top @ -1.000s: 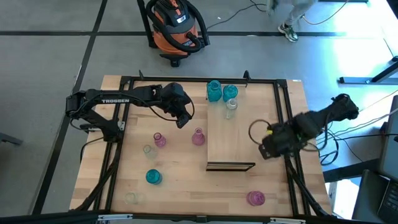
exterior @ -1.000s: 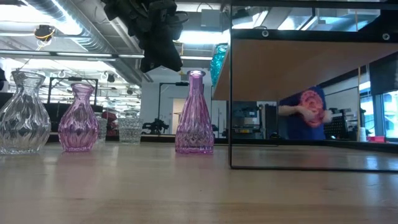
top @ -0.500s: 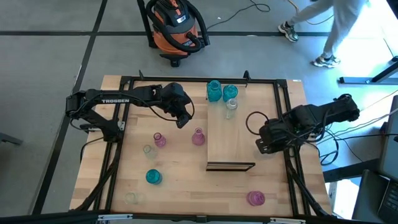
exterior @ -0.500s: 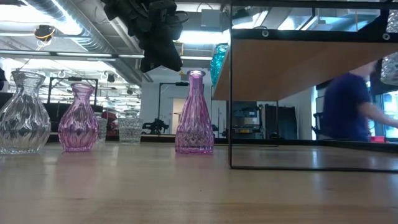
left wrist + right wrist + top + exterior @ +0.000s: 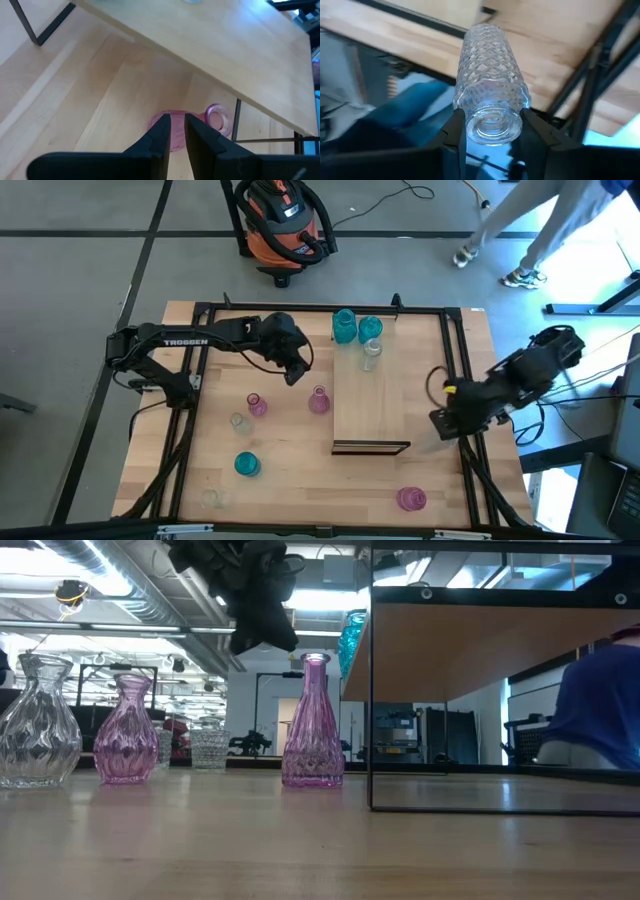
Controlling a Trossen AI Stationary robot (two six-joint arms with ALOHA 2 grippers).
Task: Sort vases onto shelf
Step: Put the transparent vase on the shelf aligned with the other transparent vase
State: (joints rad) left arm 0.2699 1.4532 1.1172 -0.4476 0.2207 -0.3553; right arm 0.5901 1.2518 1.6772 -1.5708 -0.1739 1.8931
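Gripping a clear vase (image 5: 491,95), the right fingers (image 5: 454,135) are showing only at the wrist; the left fingers (image 5: 161,135), nearly closed and empty, are half hiding a pink vase (image 5: 176,131).

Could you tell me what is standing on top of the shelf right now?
On the shelf, three vases stand at its far end: two teal vases and a clear vase. The rest of the board looks bare; underneath is hidden.

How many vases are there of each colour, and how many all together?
Teal vases: 3
Pink vases: 3
Clear vases: 6, one held in the right gripper
Total: 12
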